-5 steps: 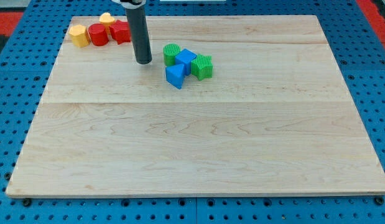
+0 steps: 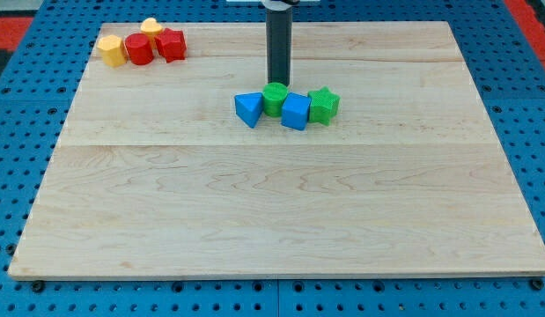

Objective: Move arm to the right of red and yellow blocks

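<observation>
My tip [image 2: 278, 83] stands near the view's top centre, just above a green cylinder [image 2: 274, 99]. The red and yellow blocks sit at the board's top left: a yellow hexagon block [image 2: 111, 50], a red cylinder [image 2: 138, 49], a red star-like block [image 2: 170, 44] and a yellow block [image 2: 150, 27] behind them. My tip is well to the right of this group, about 120 pixels from the red star-like block.
A row of blocks lies below my tip: a blue triangular block [image 2: 248, 108], the green cylinder, a blue cube [image 2: 295, 112] and a green star [image 2: 323, 106]. The wooden board [image 2: 272, 202] rests on a blue pegboard.
My tip moved right, from beside the red blocks to above the green cylinder. The green and blue blocks shifted right and spread into a row.
</observation>
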Controlling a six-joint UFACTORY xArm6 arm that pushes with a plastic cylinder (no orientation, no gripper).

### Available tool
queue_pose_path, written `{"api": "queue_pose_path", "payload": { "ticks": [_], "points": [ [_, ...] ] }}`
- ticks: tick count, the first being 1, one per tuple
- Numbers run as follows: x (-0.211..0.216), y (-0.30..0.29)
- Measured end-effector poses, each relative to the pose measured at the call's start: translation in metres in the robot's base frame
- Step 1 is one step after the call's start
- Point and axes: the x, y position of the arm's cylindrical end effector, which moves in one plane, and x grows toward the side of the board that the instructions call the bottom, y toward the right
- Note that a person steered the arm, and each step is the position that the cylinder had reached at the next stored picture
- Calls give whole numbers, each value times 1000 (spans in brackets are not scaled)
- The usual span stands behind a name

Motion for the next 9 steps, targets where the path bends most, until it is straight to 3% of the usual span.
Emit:
{"api": "queue_pose_path", "payload": {
  "ticks": [1,2,4,5,6,7,9],
  "points": [
    [-13,62],
    [26,123],
    [58,35],
    [38,50],
    [-52,63],
    [-124,-10],
    [-130,-31]
  ]
}}
